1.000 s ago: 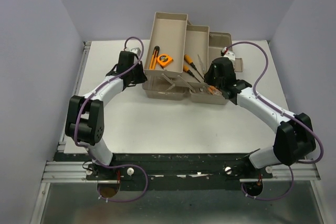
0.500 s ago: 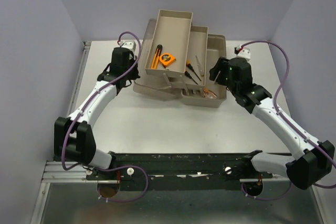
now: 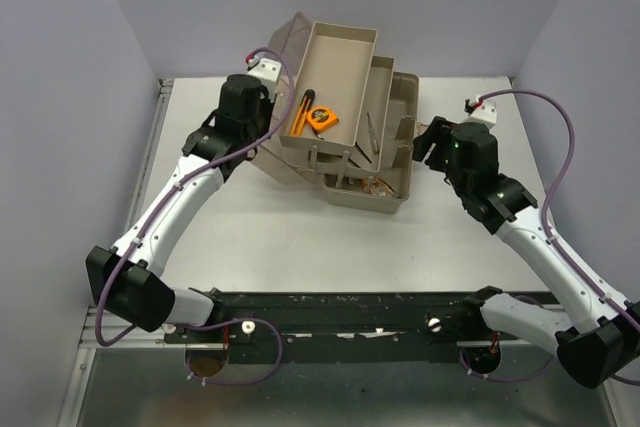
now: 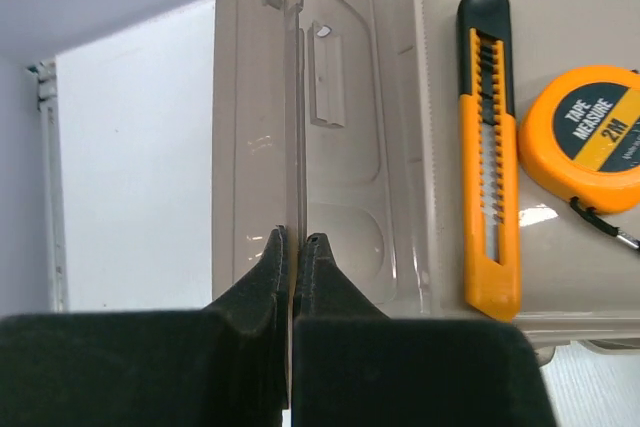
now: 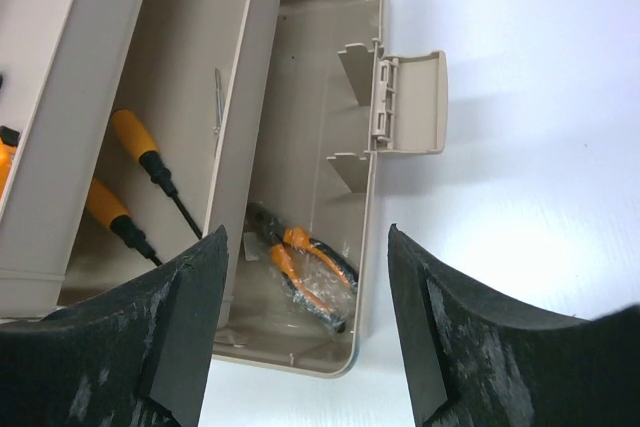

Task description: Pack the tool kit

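The toolbox [image 3: 404, 162] sits open at the far middle of the table [image 3: 280, 237], at 12 o'clock from the arm bases. In the top view its long side runs from about 1 o'clock to 7 o'clock.

At its 9 o'clock side, the left gripper [image 4: 295, 242] is pinched tight on the thin edge of the see-through lid [image 4: 340, 147]. Next is a fold-out tray [image 4: 545, 7] with an orange knife [image 4: 487, 157] and a tape measure [image 4: 592, 137]. The picture edge cuts off the tape measure. The knife lies along the tray.

The next tray [image 5: 190, 77] holds two screwdrivers [image 5: 140, 147]. Their tips go behind a gripper finger. Down in the box bottom lie pliers [image 5: 305, 267] in clear wrap, hard to see fully.

The right gripper [image 5: 305, 247] is spread wide and holds nothing. One finger shows on each side of the box's 3 o'clock wall, near the latch [image 5: 410, 102].
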Controlling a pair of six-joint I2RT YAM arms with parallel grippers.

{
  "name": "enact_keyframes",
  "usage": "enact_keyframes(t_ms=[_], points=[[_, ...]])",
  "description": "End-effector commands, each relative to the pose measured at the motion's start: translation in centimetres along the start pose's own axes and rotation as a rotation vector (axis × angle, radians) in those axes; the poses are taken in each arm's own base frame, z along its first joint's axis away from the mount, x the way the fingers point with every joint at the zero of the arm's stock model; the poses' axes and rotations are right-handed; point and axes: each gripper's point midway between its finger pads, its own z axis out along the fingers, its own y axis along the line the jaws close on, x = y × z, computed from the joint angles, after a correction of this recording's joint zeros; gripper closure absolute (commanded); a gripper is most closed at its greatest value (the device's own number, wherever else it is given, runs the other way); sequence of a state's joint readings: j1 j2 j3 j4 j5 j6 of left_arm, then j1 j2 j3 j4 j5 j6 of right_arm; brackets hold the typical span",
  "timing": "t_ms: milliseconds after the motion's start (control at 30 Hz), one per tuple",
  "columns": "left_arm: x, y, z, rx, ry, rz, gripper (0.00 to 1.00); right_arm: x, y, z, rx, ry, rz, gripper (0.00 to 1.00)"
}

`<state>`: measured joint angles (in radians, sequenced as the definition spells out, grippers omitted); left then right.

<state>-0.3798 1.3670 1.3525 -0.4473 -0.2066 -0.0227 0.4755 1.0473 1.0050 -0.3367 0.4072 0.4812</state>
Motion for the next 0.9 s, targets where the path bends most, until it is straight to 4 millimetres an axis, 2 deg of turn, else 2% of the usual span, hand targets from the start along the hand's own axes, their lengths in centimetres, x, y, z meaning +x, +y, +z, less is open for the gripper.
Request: enact_keyframes(t_ms=[0, 200, 400, 567, 867], points=[[-6.4, -1.6, -3.4, -0.067, -0.187, 0.173, 1.0, 0.1, -1.5, -0.6, 0.05, -0.011, -0.008, 0.28], [-6.5, -5.0, -3.5, -0.086, -0.179, 0.338, 1.0, 0.0, -1.8, -0.9, 0.055, -0.022, -0.007, 0.28], [-6.6, -10.7, -3.9, -0.046, -0.192, 0.483, 1.0, -1.3, -2.6, -2.1, 0.085, -0.057, -0.005, 0.28], [-6.7, -15.1, -4.3, -0.028, -0.209, 0.603, 1.0, -3.5, -4.2, -4.2, 0.15, -0.109, -0.028, 0.27], [-5.2, -22.1, -4.5, -0.011, -0.22, 0.763, 1.0, -7.2, -7.8, -9.9, 0.237, -0.261, -0.022, 0.22]])
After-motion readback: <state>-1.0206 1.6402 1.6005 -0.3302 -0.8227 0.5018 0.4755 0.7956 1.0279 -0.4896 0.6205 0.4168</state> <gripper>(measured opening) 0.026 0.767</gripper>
